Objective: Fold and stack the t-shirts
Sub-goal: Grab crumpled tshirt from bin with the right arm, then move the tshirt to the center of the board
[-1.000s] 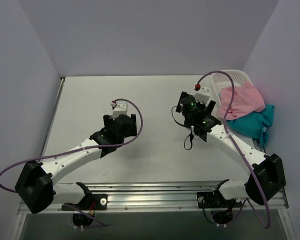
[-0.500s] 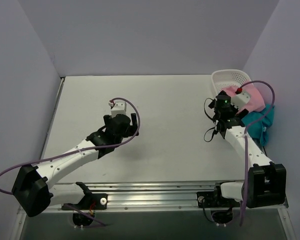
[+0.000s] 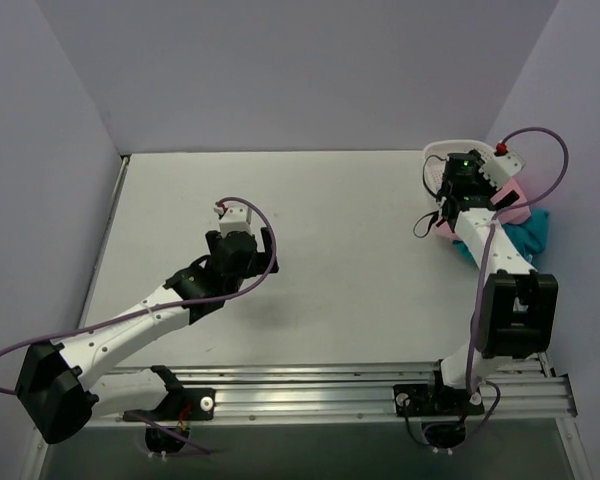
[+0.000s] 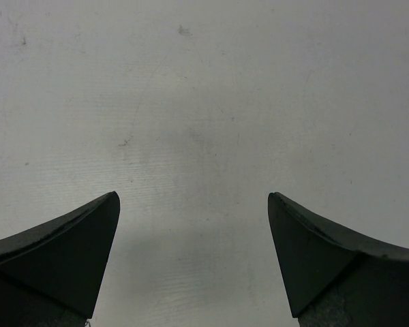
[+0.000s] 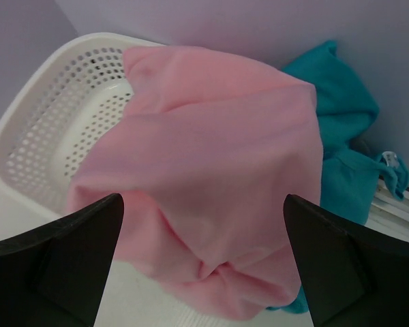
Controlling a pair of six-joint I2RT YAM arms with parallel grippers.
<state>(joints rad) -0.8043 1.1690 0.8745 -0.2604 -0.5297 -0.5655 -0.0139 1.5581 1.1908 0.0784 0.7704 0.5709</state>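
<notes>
From above, a matte grey table (image 3: 330, 200) between lilac walls (image 3: 280, 70) has a crumpled pink t-shirt (image 3: 515, 192) and teal t-shirt (image 3: 530, 235) at its far right corner. Seen from its wrist, the left gripper (image 4: 194, 204) hangs spread wide over faintly scuffed tabletop. The right gripper (image 5: 203, 204), likewise spread, hovers over the soft pink cloth draped across a white lattice basket (image 5: 61, 116).
</notes>
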